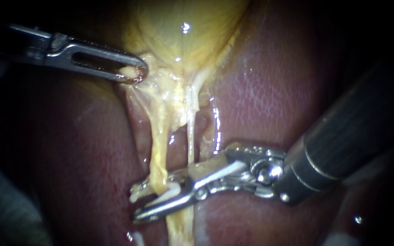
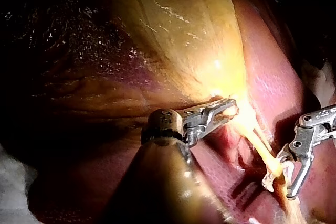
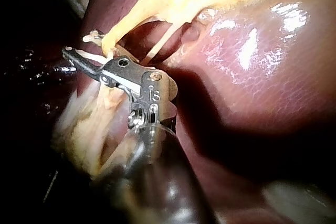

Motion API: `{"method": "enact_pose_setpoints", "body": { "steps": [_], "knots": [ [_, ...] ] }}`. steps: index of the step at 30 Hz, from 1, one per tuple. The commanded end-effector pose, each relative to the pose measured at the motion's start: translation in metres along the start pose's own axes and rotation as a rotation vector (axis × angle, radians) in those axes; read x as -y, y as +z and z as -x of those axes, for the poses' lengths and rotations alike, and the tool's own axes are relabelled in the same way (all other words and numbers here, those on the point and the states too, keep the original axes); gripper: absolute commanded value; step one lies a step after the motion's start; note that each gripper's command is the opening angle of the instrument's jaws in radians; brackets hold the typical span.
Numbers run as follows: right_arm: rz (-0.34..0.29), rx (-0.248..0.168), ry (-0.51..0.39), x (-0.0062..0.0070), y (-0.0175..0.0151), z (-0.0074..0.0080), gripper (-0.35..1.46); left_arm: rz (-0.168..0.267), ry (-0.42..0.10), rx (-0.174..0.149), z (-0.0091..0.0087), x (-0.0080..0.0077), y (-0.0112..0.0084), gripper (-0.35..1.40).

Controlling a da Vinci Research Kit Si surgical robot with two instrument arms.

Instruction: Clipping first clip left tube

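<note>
**Clip astride the left tube, not yet squeezed**

The right instrument [image 1: 137, 203] has its hand spread with a white clip [image 1: 166, 196] seated in it. The left tube [image 1: 158, 146] runs between the two halves, low down against the liver [image 1: 261, 91]. The left instrument [image 1: 135, 73] has its hand pinching tissue at the gallbladder [image 1: 183, 32] neck, which holds the tube taut. To close well, check that both clip tips reach past the tube and that the thin right tube [image 1: 190, 136] stays outside, then squeeze squarely. No container shows.
</note>
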Motion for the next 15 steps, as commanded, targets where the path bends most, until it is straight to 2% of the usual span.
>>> {"method": "enact_pose_setpoints", "body": {
  "steps": [1, 6, 9, 11, 15],
  "knots": [
    [0.0, 0.0, 0.0, 0.0, 0.0, 0.0, 0.13, 0.0, 0.0, 0.0, 0.0, 0.0, 0.0, -0.35],
    [-0.001, 0.001, 0.0, 0.0001, -0.0002, 0.0002, -0.13, 0.0, 0.0, 0.0, 0.0, 0.0, 0.0, -0.35],
    [-0.001, 0.001, 0.011, 0.0002, -0.0003, 0.0002, -0.35, 0.0, 0.0, 0.0, 0.0, 0.0, 0.0, -0.35],
    [0.0, 0.001, 0.058, 0.0001, -0.0003, 0.0003, -0.35, 0.0, 0.0, 0.0, 0.0, 0.0, 0.0, -0.35],
    [-0.003, 0.0, 0.062, 0.0001, -0.0002, 0.0006, -0.35, 0.0, 0.0, 0.0, 0.0, 0.0, 0.0, -0.35]
  ]
}}
